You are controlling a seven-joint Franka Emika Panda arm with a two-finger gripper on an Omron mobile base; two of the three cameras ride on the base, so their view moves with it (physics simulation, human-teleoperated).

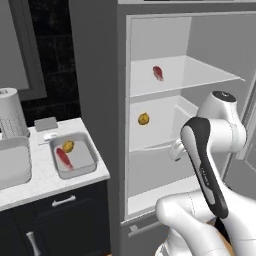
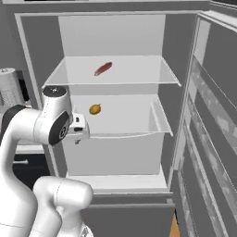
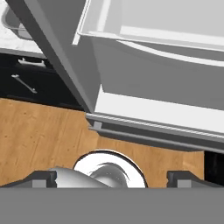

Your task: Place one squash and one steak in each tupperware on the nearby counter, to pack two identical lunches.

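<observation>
Steak (image 1: 158, 73) on upper fridge shelf (image 1: 200, 75), long axis slanting across shelf. Squash (image 1: 143, 119) on shelf below (roundish, no clear axis). Second steak (image 1: 63, 158) lies lengthwise in tupperware (image 1: 90, 150) on table (image 1: 45, 182), second squash (image 1: 68, 146) touching its far end. Other tupperware (image 1: 15, 167) sits just beside, to left. Hand (image 3: 111, 178) spread wide, holds nothing, points down at wooden floor (image 3: 39, 135) before open fridge. Dark cabinets under table.

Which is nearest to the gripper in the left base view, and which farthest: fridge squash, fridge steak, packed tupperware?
1. Fridge squash, middle shelf, left of the gripper.
2. Fridge steak, upper shelf, above.
3. Packed tupperware, on the counter, far left.
</observation>
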